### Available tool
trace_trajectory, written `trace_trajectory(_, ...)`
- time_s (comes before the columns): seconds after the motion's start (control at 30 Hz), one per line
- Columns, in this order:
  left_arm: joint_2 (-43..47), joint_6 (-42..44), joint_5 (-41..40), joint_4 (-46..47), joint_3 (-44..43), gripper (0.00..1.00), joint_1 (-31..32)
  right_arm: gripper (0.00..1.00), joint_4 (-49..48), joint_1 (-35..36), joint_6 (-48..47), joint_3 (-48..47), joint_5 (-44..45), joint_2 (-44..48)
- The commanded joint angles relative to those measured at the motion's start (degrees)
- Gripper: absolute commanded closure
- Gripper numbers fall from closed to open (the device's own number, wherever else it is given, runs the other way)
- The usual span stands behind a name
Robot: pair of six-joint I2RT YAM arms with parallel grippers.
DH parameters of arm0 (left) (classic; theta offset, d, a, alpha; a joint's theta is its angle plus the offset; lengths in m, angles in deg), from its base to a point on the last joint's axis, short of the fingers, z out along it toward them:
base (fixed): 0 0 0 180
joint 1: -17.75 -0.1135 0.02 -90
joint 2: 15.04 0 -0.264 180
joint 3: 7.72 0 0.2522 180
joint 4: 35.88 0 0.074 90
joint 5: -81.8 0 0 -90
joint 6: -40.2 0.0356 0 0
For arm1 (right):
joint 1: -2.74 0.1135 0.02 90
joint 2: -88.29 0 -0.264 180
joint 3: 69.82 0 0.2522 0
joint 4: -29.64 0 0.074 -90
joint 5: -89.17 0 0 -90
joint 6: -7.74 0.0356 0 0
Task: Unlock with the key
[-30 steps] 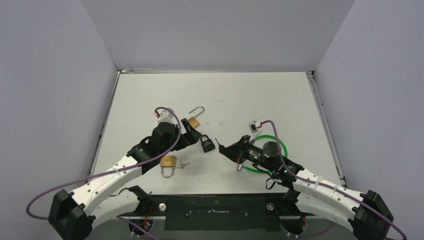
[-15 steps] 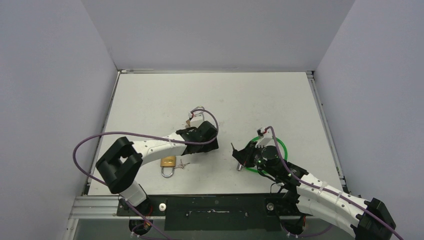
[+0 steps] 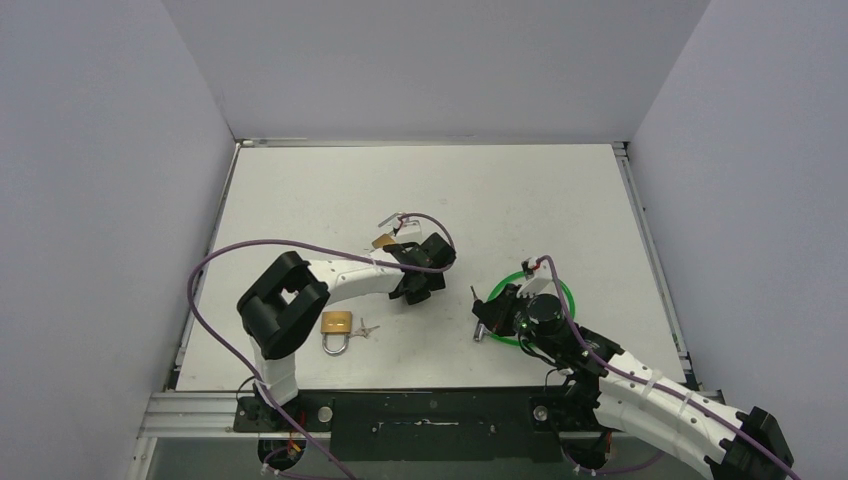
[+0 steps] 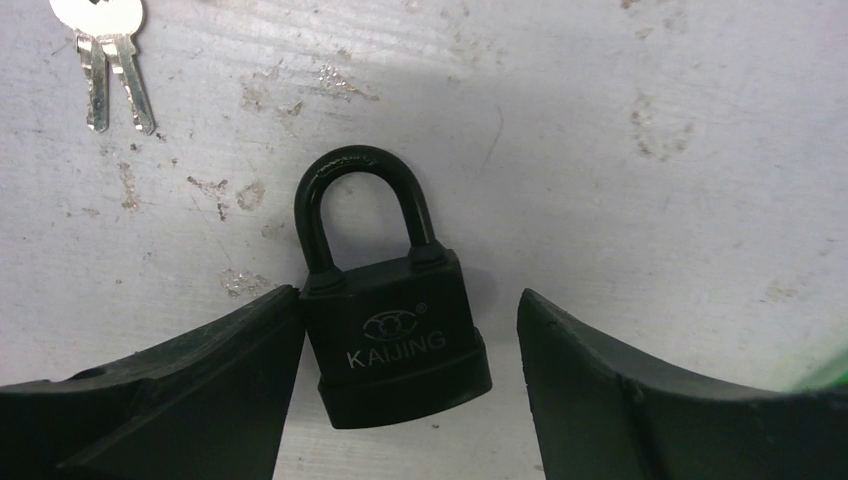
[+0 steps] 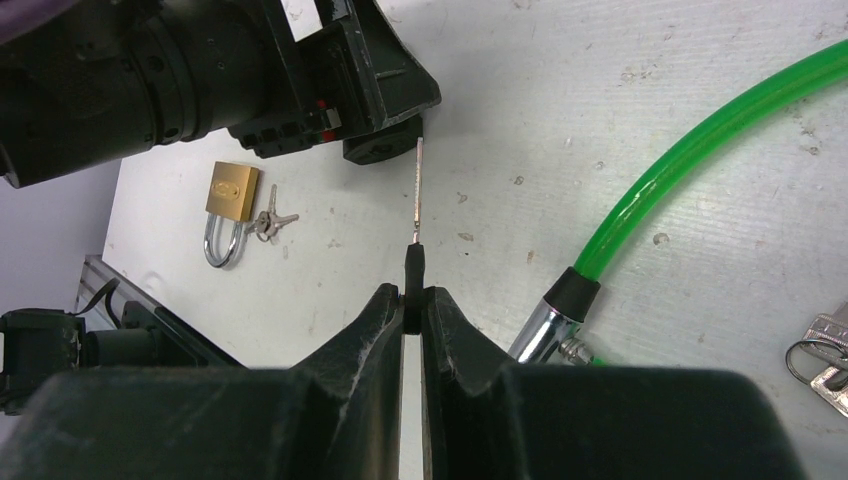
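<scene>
Moved: left arm, now farther right, mid-frame.
Left gripper (image 4: 407,305): spread, straddling black padlock (image 4: 395,350), lower centre of wrist view.
Right gripper (image 5: 412,300): pinching key (image 5: 418,190), blade pointing up-frame.

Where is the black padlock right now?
Left wrist view: the black padlock lies flat on the table between the left claw's spread fingers, close to the image-left one, with two keys beyond its shackle.
</scene>
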Motion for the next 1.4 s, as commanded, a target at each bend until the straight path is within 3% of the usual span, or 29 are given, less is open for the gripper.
trace_trajectory(0.0, -2.7, -6.0, -3.6, -7.1, -3.8, 0.32, 0.0, 1.00, -0.8, -0.4, -0.7, -0.2, 0.6, -0.6)
trace_trajectory(0.17, -3.5, -7.4, -1.6, -5.5, -2.3, 0.46, 0.0, 1.00, -1.1, -0.4, -0.6, -0.4, -0.1, -1.5)
trace_trajectory(0.33, -2.7, -7.4, -0.6, -4.9, -1.8, 0.82, 0.0, 1.00, -0.7, -0.4, -0.5, -0.5, -0.3, -1.0)
trace_trajectory(0.43, 0.8, -7.1, 0.8, -2.9, -0.1, 0.98, -0.4, 1.00, -2.0, -0.4, -1.7, -0.7, -2.5, -1.4)
trace_trajectory(0.6, 10.2, -7.3, 6.1, 3.5, 4.5, 1.00, -1.9, 1.00, -8.7, -0.3, -4.4, -0.7, -10.3, -3.1)
trace_trajectory(0.8, 24.6, -12.7, 15.1, 13.2, 14.0, 1.00, -6.3, 1.00, -16.1, 3.3, 0.3, -0.5, -15.2, -5.4)
trace_trajectory(0.9, 30.7, -15.3, 18.2, 16.8, 17.8, 1.00, -8.0, 1.00, -16.2, 7.4, -0.7, -2.8, -14.1, -7.8)
trace_trajectory(1.1, 38.8, -19.7, 17.9, 15.3, 20.8, 1.00, -8.8, 1.00, -17.9, 14.4, -1.6, -7.6, -11.3, -13.2)
trace_trajectory(1.37, 46.1, -22.1, 16.5, 14.7, 25.4, 1.00, -8.5, 1.00, -18.7, 15.3, 1.8, -10.2, -6.0, -17.5)
